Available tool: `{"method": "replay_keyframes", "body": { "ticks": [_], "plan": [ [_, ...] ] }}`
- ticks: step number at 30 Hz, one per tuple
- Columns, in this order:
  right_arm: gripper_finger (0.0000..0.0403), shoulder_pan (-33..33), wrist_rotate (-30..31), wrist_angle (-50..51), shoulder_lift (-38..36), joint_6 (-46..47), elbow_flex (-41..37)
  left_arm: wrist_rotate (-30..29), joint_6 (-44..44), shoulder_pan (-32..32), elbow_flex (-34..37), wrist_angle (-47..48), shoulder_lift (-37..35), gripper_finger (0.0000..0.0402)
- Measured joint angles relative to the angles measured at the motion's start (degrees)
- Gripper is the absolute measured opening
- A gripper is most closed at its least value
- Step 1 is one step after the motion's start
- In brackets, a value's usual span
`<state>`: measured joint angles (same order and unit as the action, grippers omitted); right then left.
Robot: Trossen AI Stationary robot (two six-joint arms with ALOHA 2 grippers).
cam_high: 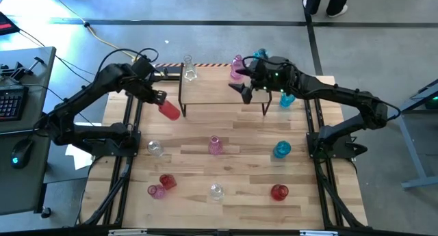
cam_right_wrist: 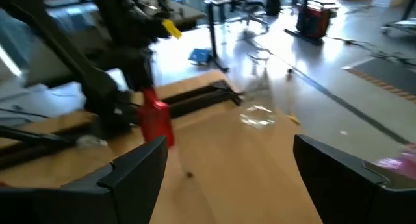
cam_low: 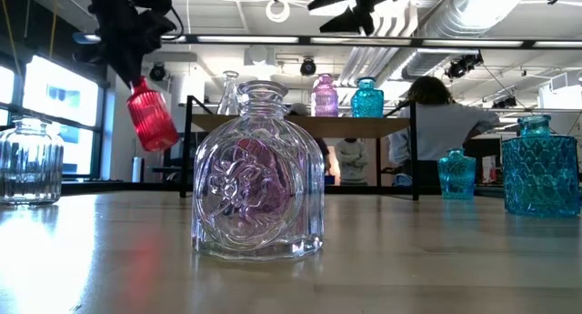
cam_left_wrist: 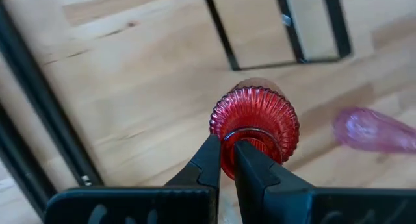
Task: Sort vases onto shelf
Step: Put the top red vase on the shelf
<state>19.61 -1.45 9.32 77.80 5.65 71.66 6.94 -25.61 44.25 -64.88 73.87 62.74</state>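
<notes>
A red vase hangs tilted in the air just left of the shelf, pinched by its rim in the closed left gripper; the low view shows it clear of the tabletop. The shelf stands at the far middle of the table, a light board on thin black legs. On it stand a clear vase at its far left corner, a pink vase right of the middle, and a blue vase beside that at the far edge. The right gripper hovers over the shelf's right part with its fingers spread wide and nothing between them.

On the slatted wooden tabletop, another blue vase stands just right of the shelf. In a middle row are a clear one at left, a pink one in the centre and a blue one at right. Nearer still are a red vase with a pink one touching it at left, a clear one in the middle and a red one at right.

Black rails run along both sides of the table. Beyond it is grey floor with cables; a desk with a keyboard and mouse sits at far left. In the low view a person in a grey top sits behind the table, under exposed ceiling ducts and lights.
</notes>
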Motion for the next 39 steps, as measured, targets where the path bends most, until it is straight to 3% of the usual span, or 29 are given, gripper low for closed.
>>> {"method": "replay_keyframes", "body": {
  "ticks": [10, 20, 39],
  "plan": [
    [0.0319, -6.19, -0.71, -7.49, 0.00, 8.64, 0.00, 2.21, 1.96, -5.05, 0.00, -0.18, -0.13, 0.0010],
    [0.0319, -11.50, 4.08, -9.29, 1.16, 13.51, 0.00, 4.65, 4.61, -8.70, -0.49, -1.43, -0.13, 0.0010],
    [0.0319, -13.29, 5.05, -19.50, 8.20, 13.41, 1.37, 4.37, 9.94, -14.32, -12.70, -6.49, 3.76, 0.0010]
  ]
}}
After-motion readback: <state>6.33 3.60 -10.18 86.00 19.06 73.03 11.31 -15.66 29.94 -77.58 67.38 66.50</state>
